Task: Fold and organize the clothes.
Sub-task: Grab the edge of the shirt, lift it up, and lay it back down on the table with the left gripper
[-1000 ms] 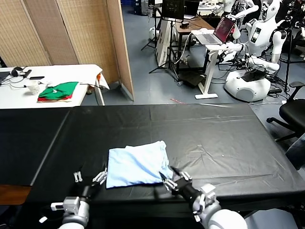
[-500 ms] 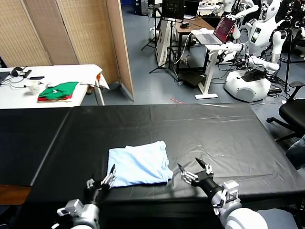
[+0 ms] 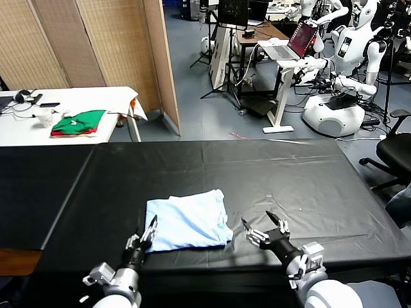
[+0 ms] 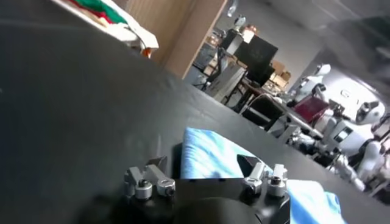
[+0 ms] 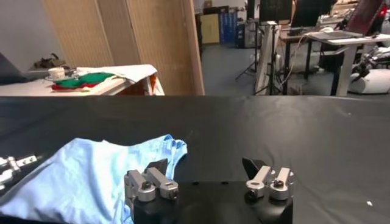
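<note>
The clothes are one pale sky-blue T-shirt (image 3: 187, 221), lying folded into a rough rectangle on the black table (image 3: 289, 173) near its front edge. My left gripper (image 3: 144, 235) sits at the shirt's front-left corner. In the left wrist view the left gripper (image 4: 204, 164) has its jaws apart, with the shirt's edge (image 4: 210, 155) lying just beyond them. My right gripper (image 3: 264, 230) stands open over bare black cloth a short way right of the shirt. In the right wrist view the right gripper (image 5: 207, 165) holds nothing, and the T-shirt (image 5: 91, 176) lies off to one side.
A white side table (image 3: 77, 96) at the back left carries folded green-and-red garments (image 3: 78, 122). A wicker screen (image 3: 96, 45) stands behind it. Beyond the black table are a laptop desk (image 3: 286, 51), other robots (image 3: 347, 58) and an office chair (image 3: 395, 151).
My right gripper has left the shirt's front-right corner, moved right and opened wide. My left gripper has moved in to the shirt's front-left corner, and its jaws have narrowed somewhat.
</note>
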`<action>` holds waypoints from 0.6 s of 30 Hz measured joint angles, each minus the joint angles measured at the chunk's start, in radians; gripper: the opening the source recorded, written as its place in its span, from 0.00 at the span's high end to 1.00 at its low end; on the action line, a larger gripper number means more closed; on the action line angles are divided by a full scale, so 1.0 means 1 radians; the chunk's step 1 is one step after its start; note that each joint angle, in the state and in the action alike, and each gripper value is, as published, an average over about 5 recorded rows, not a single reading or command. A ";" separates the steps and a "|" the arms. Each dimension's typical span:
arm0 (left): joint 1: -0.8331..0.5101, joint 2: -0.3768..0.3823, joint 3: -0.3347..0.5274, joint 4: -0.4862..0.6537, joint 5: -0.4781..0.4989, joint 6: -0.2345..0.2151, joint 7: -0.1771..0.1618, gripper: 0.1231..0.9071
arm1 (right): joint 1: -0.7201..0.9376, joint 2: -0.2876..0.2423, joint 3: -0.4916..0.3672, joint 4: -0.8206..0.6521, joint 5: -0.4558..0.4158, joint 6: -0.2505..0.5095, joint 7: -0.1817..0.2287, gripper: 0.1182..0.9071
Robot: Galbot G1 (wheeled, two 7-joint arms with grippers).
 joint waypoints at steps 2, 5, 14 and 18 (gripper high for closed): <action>-0.004 0.000 0.000 0.004 -0.020 0.003 -0.001 0.40 | -0.002 0.003 0.001 0.001 -0.002 0.000 0.000 0.00; -0.010 0.001 0.000 0.003 -0.042 0.017 -0.005 0.58 | -0.005 0.007 0.003 0.003 -0.005 0.000 0.000 0.00; -0.021 0.047 -0.015 -0.052 0.070 0.127 -0.056 0.93 | -0.024 0.024 0.008 0.004 -0.032 0.010 0.000 0.00; -0.013 0.112 -0.043 -0.100 0.186 0.182 -0.061 0.94 | -0.029 0.025 0.006 -0.006 -0.052 0.017 0.001 0.00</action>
